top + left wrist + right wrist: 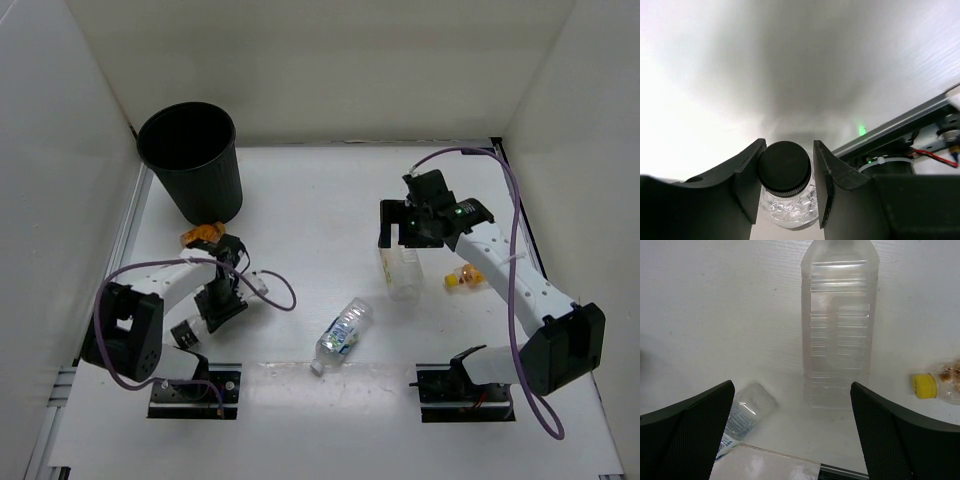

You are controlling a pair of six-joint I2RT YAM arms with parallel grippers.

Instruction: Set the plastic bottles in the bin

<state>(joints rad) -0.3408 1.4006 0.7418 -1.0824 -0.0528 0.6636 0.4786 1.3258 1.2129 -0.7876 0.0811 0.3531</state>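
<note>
The black bin [190, 165] stands upright with its mouth open in the upper left of the overhead frame. An orange-filled bottle [200, 235] lies at its foot. Right of centre a clear ribbed bottle [840, 330] lies flat, and a small yellow-capped bottle [935, 385] lies on its side just to the right of it. At lower centre a blue-labelled bottle [340, 335] lies slanted, white cap toward the bottom edge. My left claw [788, 147] pinches a black-capped bottle [787, 200] of crinkled clear plastic, fingers either side of the cap.
</note>
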